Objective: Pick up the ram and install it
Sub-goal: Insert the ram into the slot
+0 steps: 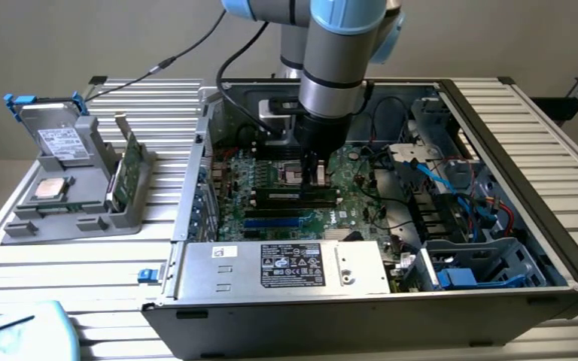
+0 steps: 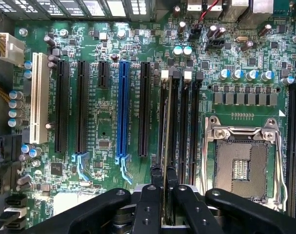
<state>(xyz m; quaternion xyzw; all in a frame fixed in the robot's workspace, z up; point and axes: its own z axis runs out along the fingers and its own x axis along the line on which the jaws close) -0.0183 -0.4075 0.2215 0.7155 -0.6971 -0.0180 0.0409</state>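
Pincer [image 2: 164,179] pinching the ram [image 2: 164,141] edge-on, directly over black slots [image 1: 291,197]; exterior view: ram long axis 9-to-3, parallel to slots at pincer's 6 o'clock

Bright, even light from above makes the ribbed bench [image 1: 58,256] shine pale. Inside the computer case [image 1: 530,195] it is dimmer, the arm [image 1: 339,45] shading the motherboard [image 1: 354,177]. Close up, glare whitens the vent slots [image 2: 104,7]; the hand [image 2: 164,171] looks dark, faintly glossy.
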